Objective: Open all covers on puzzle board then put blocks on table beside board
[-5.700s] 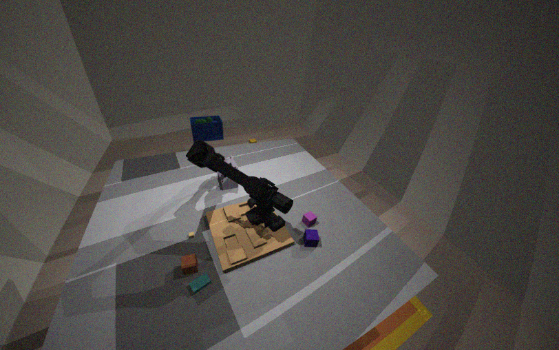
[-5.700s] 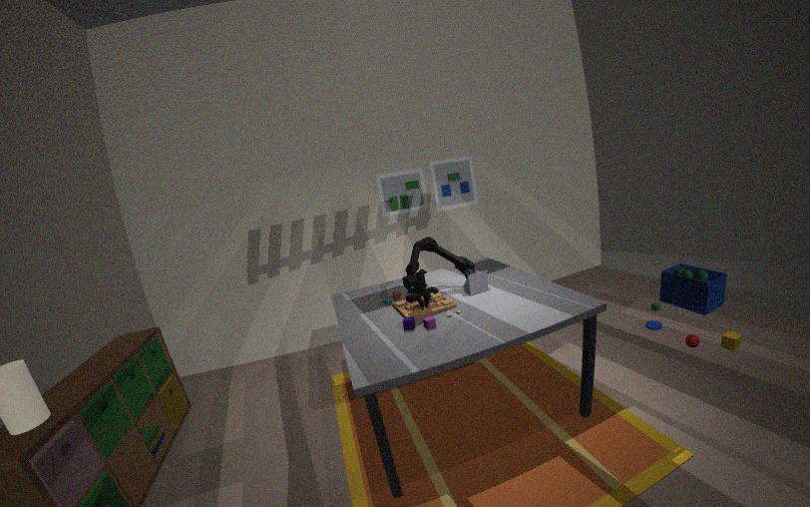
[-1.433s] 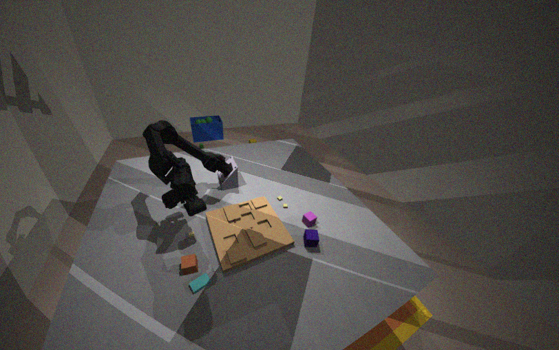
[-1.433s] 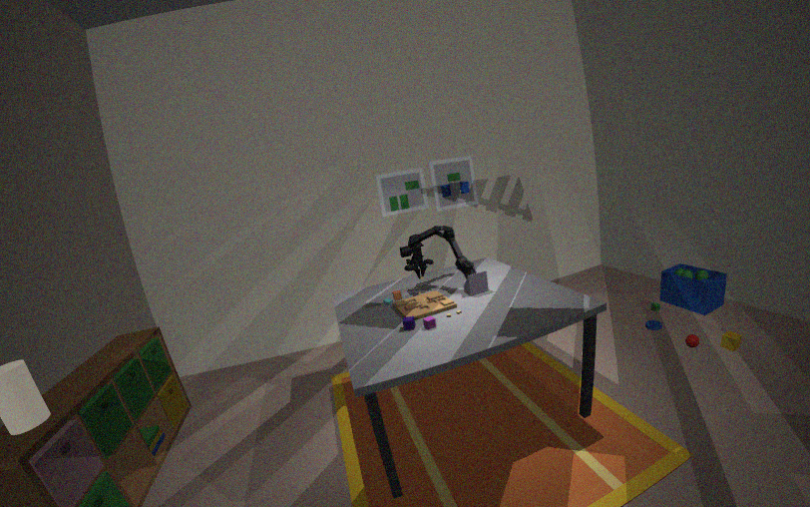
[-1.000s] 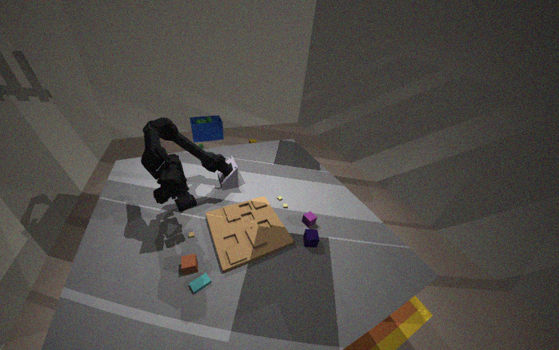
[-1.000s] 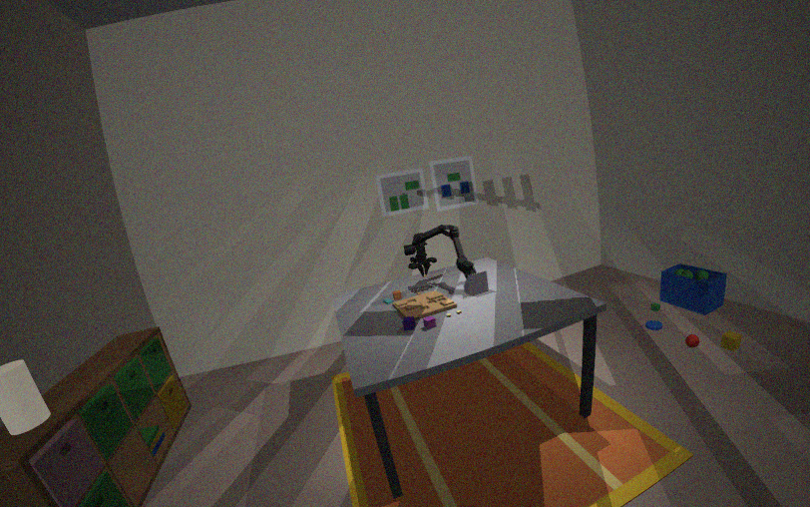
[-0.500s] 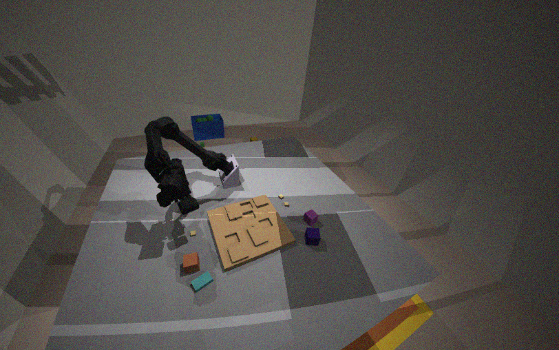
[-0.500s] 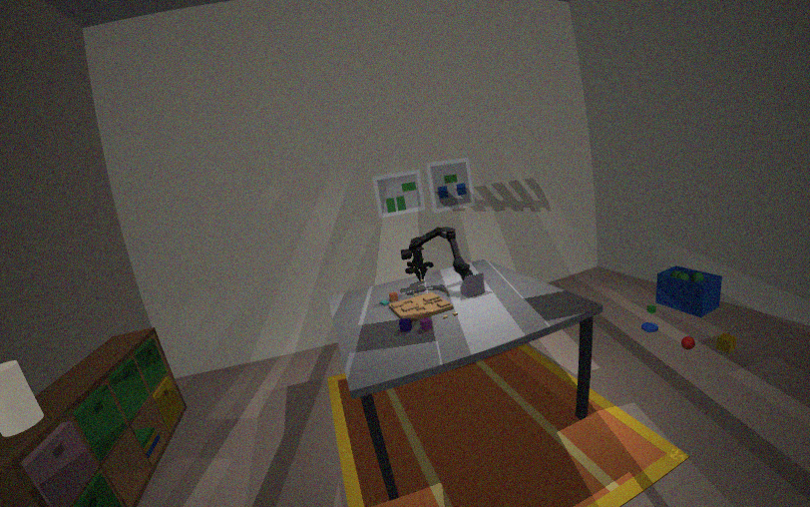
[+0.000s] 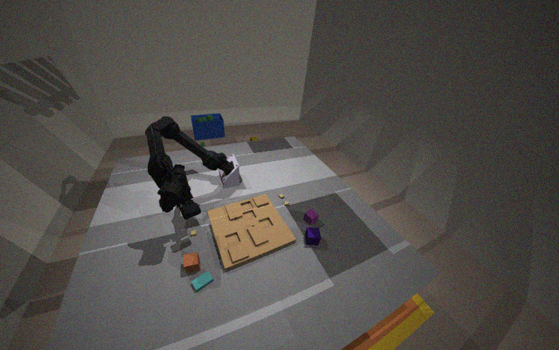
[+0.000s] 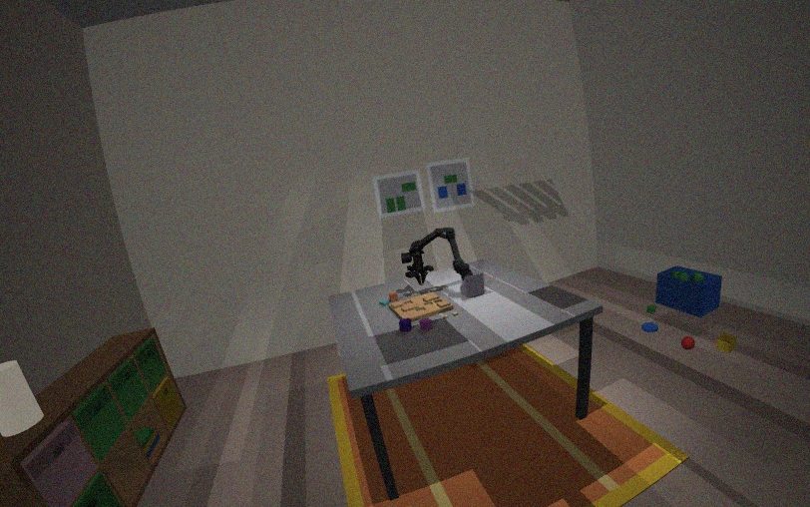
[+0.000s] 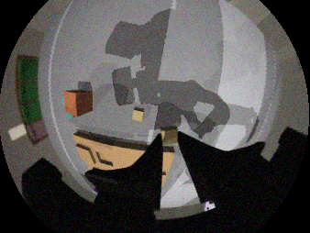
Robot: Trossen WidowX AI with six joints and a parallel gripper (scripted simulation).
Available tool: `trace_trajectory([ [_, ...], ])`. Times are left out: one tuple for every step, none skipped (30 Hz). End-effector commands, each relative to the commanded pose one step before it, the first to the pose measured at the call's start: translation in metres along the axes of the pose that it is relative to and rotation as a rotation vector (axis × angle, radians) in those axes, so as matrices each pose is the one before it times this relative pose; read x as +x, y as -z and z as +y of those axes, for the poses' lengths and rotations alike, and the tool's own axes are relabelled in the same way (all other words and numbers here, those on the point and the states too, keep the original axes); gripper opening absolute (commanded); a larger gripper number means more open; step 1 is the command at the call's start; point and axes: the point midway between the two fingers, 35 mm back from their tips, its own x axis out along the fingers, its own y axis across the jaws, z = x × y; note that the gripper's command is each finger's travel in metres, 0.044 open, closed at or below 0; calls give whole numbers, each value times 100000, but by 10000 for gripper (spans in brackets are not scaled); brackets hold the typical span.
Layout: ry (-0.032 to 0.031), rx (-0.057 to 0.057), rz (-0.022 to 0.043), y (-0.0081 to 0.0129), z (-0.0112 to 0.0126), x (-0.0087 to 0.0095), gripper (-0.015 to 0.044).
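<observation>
The tan puzzle board (image 9: pixel 280 237) (image 10: pixel 399 307) (image 11: pixel 131 160) lies mid-table, its several flat covers shifted off dark well edges. My gripper (image 9: pixel 189 211) (image 10: pixel 419 278) (image 11: pixel 169 135) hangs a little above the table, just off the board's back left corner. It is shut on a small brownish block (image 11: pixel 169 124), mostly hidden by the fingers. An orange block (image 9: pixel 191 261) (image 11: pixel 78 102) and a teal block (image 9: pixel 202 280) lie left of the board. Two purple blocks (image 9: pixel 310 215) (image 9: pixel 312 235) (image 10: pixel 405 324) lie to its right.
Small yellow cubes lie on the table: one (image 9: pixel 193 232) (image 11: pixel 139 116) under my gripper's left side, two (image 9: pixel 281 196) (image 9: pixel 286 202) behind the board's right corner. The arm's grey base (image 9: pixel 231 177) stands behind the board. A blue bin (image 9: pixel 207 126) (image 10: pixel 686 290) is on the floor.
</observation>
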Motion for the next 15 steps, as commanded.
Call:
trace_trajectory([
  [387, -655, 543, 177, -75, 718, 80],
  [-4, 4, -6, -4, 2, 164, 80],
  [-4, 4, -8, -4, 0, 164, 80],
  [-3, 3, -10, -4, -1, 164, 80],
  [-3, 3, -13, -5, -2, 164, 80],
  [-3, 2, -15, -5, -3, 163, 80],
  [-2, 2, -17, -5, -5, 163, 80],
  [-2, 1, -19, -5, -6, 163, 80],
  [-1, 1, -22, -5, -7, 163, 80],
  [-1, 0, -24, -5, -8, 163, 80],
  [0, 0, -26, -5, -10, 163, 80],
  [1, -1, -28, -5, -11, 162, 80],
  [1, -1, -31, -5, -12, 162, 80],
  [2, -2, -33, -5, -13, 162, 80],
  [2, -2, -35, -5, -15, 162, 80],
])
